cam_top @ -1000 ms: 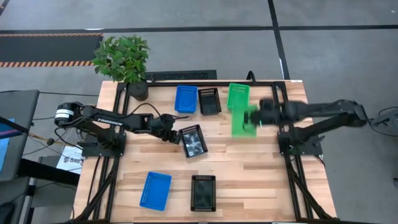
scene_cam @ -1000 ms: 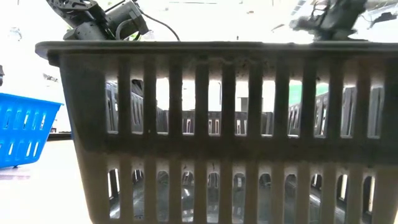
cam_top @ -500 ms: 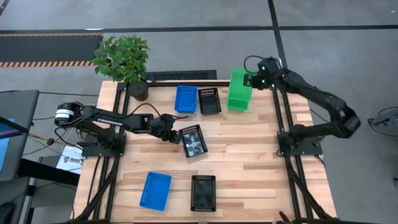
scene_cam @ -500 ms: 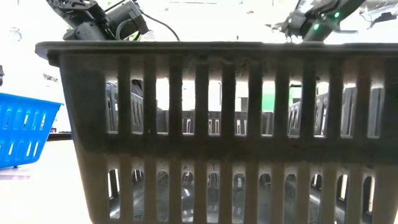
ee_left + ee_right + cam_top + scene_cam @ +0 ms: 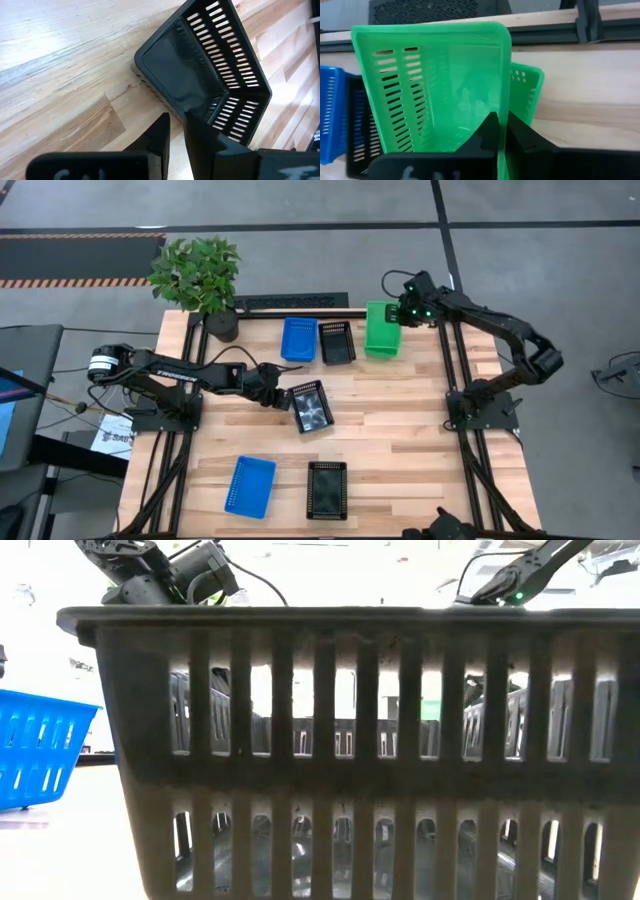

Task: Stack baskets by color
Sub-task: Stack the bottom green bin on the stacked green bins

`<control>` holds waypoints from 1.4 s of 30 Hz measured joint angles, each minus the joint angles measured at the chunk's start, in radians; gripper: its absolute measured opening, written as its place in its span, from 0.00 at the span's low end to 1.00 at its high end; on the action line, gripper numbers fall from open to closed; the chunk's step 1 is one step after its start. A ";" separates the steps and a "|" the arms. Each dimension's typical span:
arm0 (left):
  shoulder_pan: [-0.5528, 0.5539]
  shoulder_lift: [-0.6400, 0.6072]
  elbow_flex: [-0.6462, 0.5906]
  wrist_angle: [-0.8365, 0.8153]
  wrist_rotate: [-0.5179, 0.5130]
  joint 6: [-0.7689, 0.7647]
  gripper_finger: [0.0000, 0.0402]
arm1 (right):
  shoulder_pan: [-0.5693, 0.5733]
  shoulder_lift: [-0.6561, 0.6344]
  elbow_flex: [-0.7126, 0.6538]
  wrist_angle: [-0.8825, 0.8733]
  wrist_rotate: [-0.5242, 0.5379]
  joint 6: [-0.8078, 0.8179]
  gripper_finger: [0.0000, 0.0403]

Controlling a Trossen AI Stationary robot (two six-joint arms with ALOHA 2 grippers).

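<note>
My left gripper (image 5: 285,397) (image 5: 176,117) is shut on a black basket (image 5: 310,407) (image 5: 200,70) at the table's middle, which is tipped up. My right gripper (image 5: 397,320) (image 5: 501,120) is shut on a green basket (image 5: 382,330) (image 5: 440,85) at the far edge. Under it shows the corner of a second green basket (image 5: 527,92). A blue basket (image 5: 298,338) and a black basket (image 5: 336,342) stand beside the green ones. Another blue basket (image 5: 250,486) and black basket (image 5: 327,490) rest on their bottoms near the front edge. My left gripper pinches one wall of the black basket near a corner (image 5: 187,107), one finger inside and one outside. The fingers slant down from the table's left. The basket sits tilted in the hold, its opening turned toward the gripper. My right gripper pinches the green basket's side wall (image 5: 505,102), one finger inside and one outside, slanting down from the table's right. The basket sits over the second green one; whether it rests in it, I cannot tell.
A potted plant (image 5: 200,275) stands at the far left corner. A dark rail (image 5: 290,304) runs along the far edge. In the low view the near black basket (image 5: 350,740) fills the picture, the blue one (image 5: 40,745) to its left. Bare wood lies at mid-right.
My right gripper has swung from the table's right-middle toward the far edge, carrying the green basket, and has sunk a little; the basket now sits over the other green one. The left arm and its black basket have kept still.
</note>
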 joint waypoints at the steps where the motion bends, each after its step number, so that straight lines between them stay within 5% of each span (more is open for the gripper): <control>1: 0.000 0.000 0.000 0.000 0.000 0.000 0.10 | 0.000 0.004 0.000 -0.003 0.000 0.001 0.07; 14: 0.000 0.000 0.000 0.000 -0.007 -0.008 0.10 | 0.005 0.010 0.000 -0.072 0.000 0.019 0.22; 29: 0.000 0.000 0.000 0.000 -0.009 -0.011 0.10 | 0.004 -0.027 0.000 -0.092 0.005 0.016 0.53; 42: 0.000 0.000 0.000 0.000 -0.009 -0.018 0.10 | 0.005 -0.025 0.000 -0.072 0.195 -0.061 0.53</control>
